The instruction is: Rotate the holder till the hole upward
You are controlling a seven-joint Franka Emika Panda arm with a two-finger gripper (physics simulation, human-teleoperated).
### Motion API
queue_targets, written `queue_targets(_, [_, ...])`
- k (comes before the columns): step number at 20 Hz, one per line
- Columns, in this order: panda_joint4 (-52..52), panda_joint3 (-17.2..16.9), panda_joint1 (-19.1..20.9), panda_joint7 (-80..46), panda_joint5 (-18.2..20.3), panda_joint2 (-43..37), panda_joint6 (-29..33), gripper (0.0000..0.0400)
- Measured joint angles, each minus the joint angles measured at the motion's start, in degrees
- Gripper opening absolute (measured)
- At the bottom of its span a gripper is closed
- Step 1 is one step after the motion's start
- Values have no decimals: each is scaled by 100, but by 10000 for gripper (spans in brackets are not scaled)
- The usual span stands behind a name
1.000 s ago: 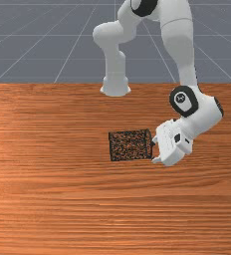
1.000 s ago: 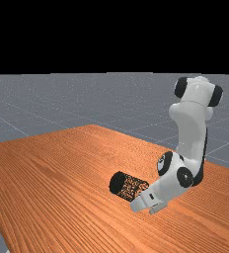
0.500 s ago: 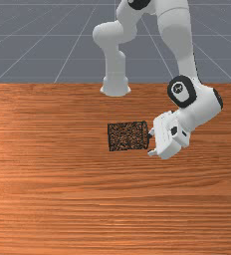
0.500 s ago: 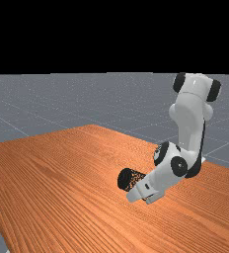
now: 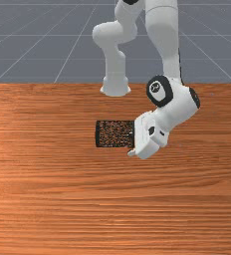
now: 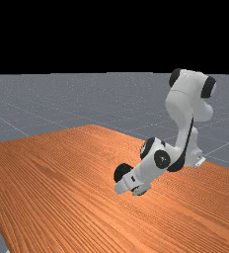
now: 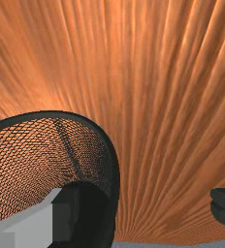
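Holder and hand have both shifted toward the front view's left over the last half second, moving together; the holder's slight skew is gone and its long side now runs nearly parallel to the table edge beside the arm's base. Orientation otherwise unchanged: on its side, mouth toward the hand. Reading: displaced and squared up, but little or no upward turn gained.

Position: on the part of the table toward that base-side edge, though well apart from it; in the far view, well in from the table's far corner.

Gripper: spread wide, nothing clamped. One finger appears to reach inside the mouth; the other finger stands outside, apart from the rim, so the wall lies between them. Contact of the inner finger with the wall: likely, not confirmed.

Materials: fine black wire mesh, see-through, rolled into a cylinder; smooth thicker rim; dark seam running lengthwise; solid dark round bottom. Tabletop orange-brown, streaked grain.

Judgement: task early. Next, close on the wall or hook it, then raise the mouth end while the bottom pivots. Risk: round body could roll or slide if pushed sideways.
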State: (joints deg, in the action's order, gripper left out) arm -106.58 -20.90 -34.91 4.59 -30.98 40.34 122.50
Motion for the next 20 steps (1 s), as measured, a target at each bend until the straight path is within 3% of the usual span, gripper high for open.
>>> queue_targets(2, [-181,11,76,-15,23,-117,297,400])
queue_targets(3, [-190,-1,79,-17,8,-118,303,244])
queue_targets(4, [-30,-4,75,97,15,-22,34,152])
queue_targets(5, [-20,-5,85,88,18,-2,49,91])
queue_targets(6, [-36,-13,80,41,3,14,101,57])
queue_targets(9, [-109,-27,68,-57,-29,10,241,40])
queue_targets(14, [-376,120,258,364,244,-437,387,40])
queue_targets(17, [-670,836,1077,1895,1667,-904,722,45])
queue_targets(18, [-602,1232,1518,2931,2704,-975,350,52])
queue_targets(19, [-539,1294,1651,3404,3183,-1074,-49,54])
queue_targets(20, [-689,1079,1485,3153,2901,-1354,215,50])
